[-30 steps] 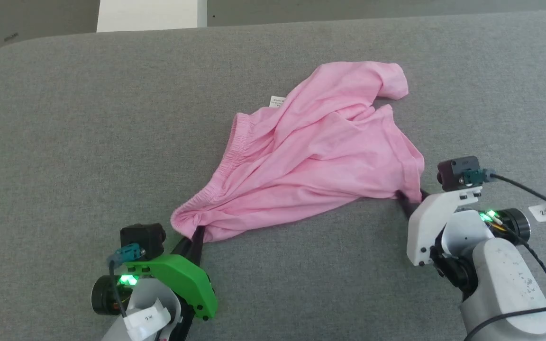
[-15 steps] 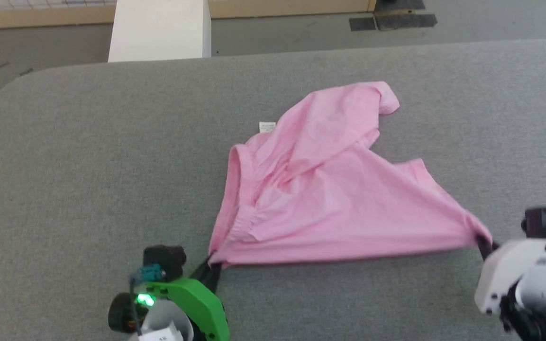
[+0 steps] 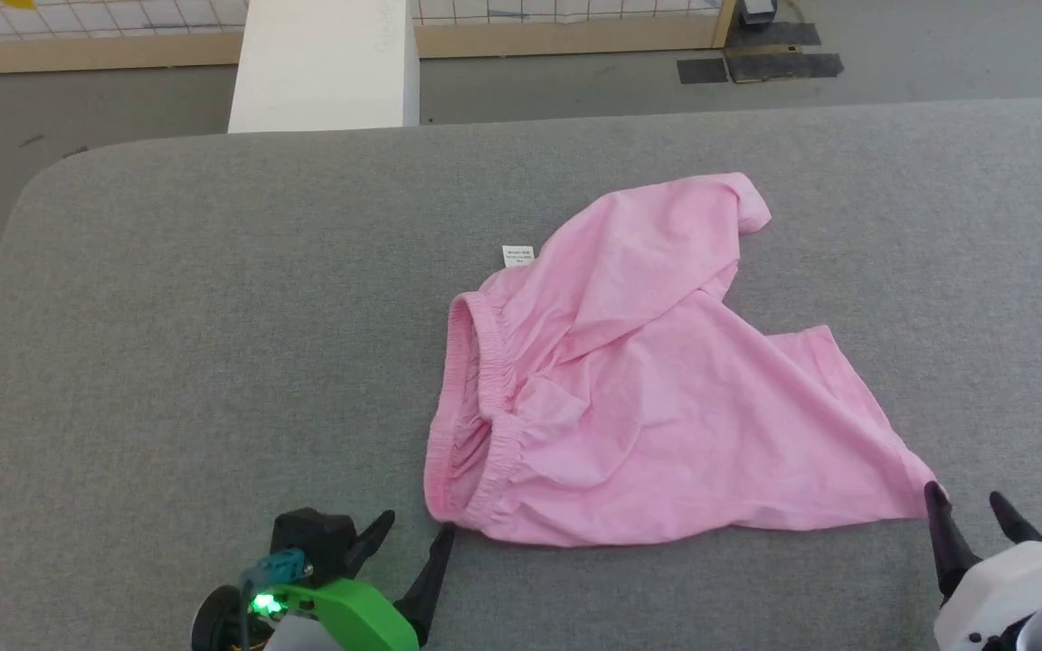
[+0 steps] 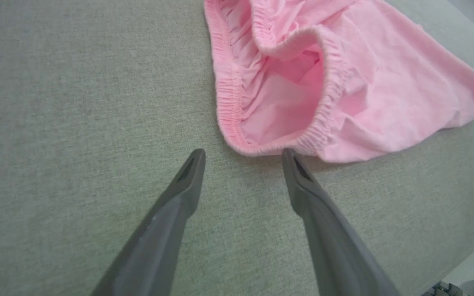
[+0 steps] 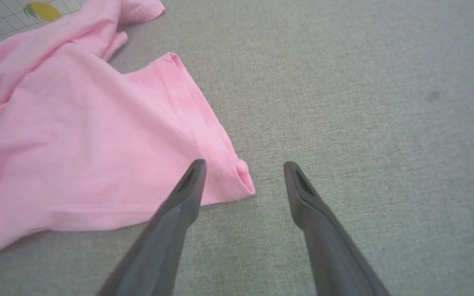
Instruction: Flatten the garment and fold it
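A: where's the garment (image 3: pixel 629 389) sitting?
B: on the grey woven table top (image 3: pixel 213 316), right of centre, lying loose and creased, not folded. waistband (image 3: pixel 471 398) faces the robot's left and gapes open, white label (image 3: pixel 518 255) at the far edge, one leg runs to the far right with its end curled over
A: grippers?
B: left gripper (image 3: pixel 416 523) has its fingers spread with nothing between them, one tip right at the near waistband corner. right gripper (image 3: pixel 964 493) is spread too, holding nothing, with the near hem corner just by its left finger
A: surface?
B: even grey weave, flat, rounded corner at far left
A: room?
B: grey floor (image 3: pixel 123 99) past the far edge, white block (image 3: pixel 326 63) standing at the table edge, low wooden rail (image 3: pixel 566 36) with a white grid behind it, dark mats (image 3: pixel 761 54) on the floor by the rail
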{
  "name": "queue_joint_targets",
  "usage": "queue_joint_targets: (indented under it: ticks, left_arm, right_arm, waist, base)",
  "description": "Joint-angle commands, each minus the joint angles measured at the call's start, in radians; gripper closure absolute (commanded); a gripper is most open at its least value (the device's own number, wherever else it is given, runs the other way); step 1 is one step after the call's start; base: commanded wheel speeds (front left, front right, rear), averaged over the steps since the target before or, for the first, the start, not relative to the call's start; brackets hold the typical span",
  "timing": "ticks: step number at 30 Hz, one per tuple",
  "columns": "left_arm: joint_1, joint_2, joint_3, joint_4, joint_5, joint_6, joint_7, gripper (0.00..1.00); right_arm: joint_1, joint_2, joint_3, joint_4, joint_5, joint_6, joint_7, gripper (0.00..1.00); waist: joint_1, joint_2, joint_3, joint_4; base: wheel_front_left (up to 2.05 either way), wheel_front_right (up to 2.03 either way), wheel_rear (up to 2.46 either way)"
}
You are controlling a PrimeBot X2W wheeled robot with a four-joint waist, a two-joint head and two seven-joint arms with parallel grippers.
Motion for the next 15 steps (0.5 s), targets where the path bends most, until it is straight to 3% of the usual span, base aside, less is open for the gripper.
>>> queue_joint_targets:
  ticks: [1, 5, 10, 15]
  left_arm:
    - [0.013, 0.017, 0.0, -0.016, 0.018, -0.01, -0.012, 0.0]
    - [0.001, 0.044, -0.022, -0.034, 0.041, -0.04, -0.015, 0.0]
    - [-0.064, 0.061, -0.084, 0.034, 0.104, -0.087, 0.012, 0.0]
    - [-0.131, 0.066, -0.113, 0.1, 0.174, -0.094, -0.001, 0.0]
  right_arm:
    - [0.018, -0.001, 0.002, -0.017, -0.004, -0.001, -0.035, 0.0]
    - [0.042, -0.001, 0.022, -0.045, -0.003, -0.001, -0.13, 0.0]
    - [0.045, -0.001, 0.062, -0.043, 0.005, -0.001, -0.168, 0.0]
    - [0.03, -0.001, 0.091, -0.025, 0.03, -0.001, -0.181, 0.0]
  waist:
    - [0.0, 0.0, -0.003, 0.005]
    - [0.0, 0.0, -0.003, 0.003]
    - [0.0, 0.0, 0.005, -0.023]
    - [0.0, 0.0, 0.017, -0.052]
  base:
    - [0.0, 0.0, 0.0]
    - [0.0, 0.0, 0.0]
    - [0.0, 0.0, 0.0]
    - [0.0, 0.0, 0.0]
